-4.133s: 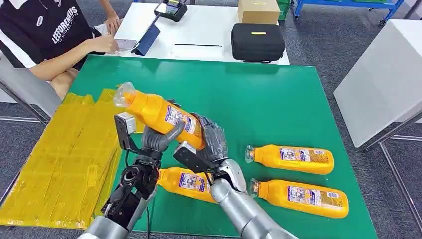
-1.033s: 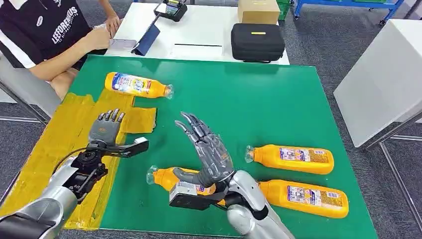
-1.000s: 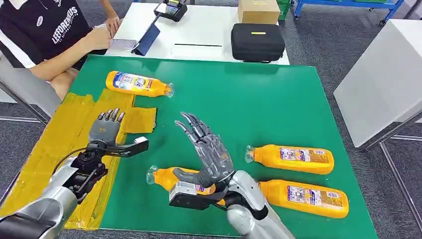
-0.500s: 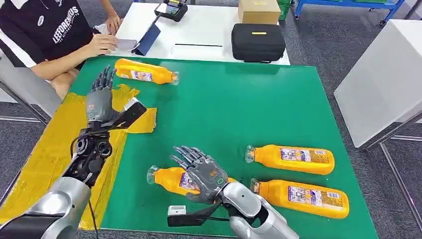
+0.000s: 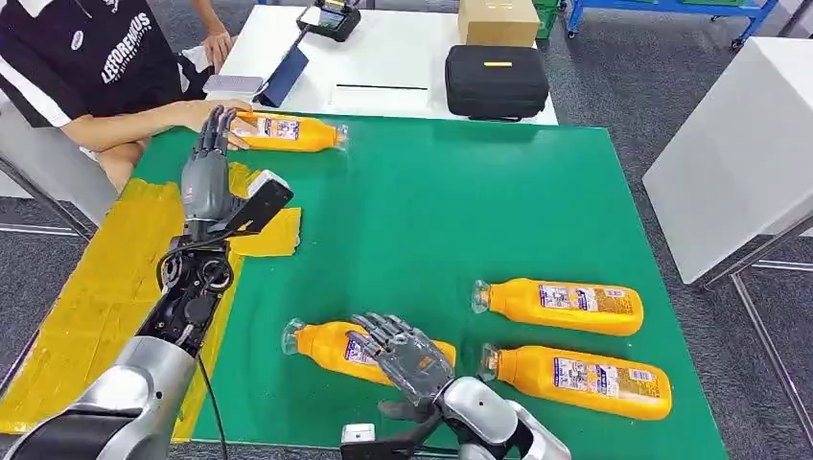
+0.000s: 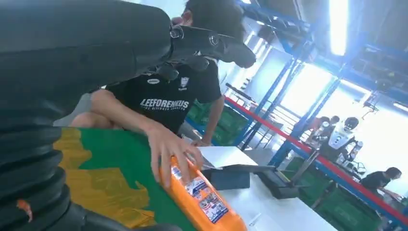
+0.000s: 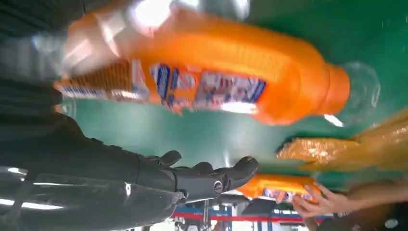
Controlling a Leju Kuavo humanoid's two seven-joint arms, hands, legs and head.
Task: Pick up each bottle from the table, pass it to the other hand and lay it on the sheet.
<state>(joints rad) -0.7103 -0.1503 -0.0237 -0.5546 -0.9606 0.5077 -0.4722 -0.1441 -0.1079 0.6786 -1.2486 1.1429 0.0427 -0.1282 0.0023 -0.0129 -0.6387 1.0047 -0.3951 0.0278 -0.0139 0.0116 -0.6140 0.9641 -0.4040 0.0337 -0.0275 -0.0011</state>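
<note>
While the left hand [image 5: 206,177] stands raised over the far edge of the yellow sheet [image 5: 105,287], its fingers are spread apart and hold nothing; its fingertips point toward the far bottle [image 5: 286,132], which lies on its side at the far left of the green table [image 5: 460,211], beyond the sheet, cap toward the right; a person's hand [image 5: 213,113] rests on that bottle's base end, and the left wrist view shows the same hand [image 6: 171,153] with its fingers draped over the bottle [image 6: 204,202]; the person sits at the table's far left corner in a black shirt [image 5: 72,48]. The right hand [image 5: 407,350] hovers low over the near bottle [image 5: 336,347], fingers apart and empty, the palm facing down above the bottle's label; whether the fingers touch the bottle cannot be told; in the right wrist view that bottle [image 7: 207,79] lies on the green surface with its clear cap beside the sheet's edge, and the dark fingers [image 7: 192,175] stand clear of it. Two more bottles lie on their sides at the near right of the table, one [image 5: 561,307] behind the other [image 5: 575,381], both caps pointing left, well apart from the sheet. Beyond the green table a white table [image 5: 383,67] carries a black case [image 5: 497,81], a cardboard box [image 5: 499,19] and a tablet [image 5: 283,75].
</note>
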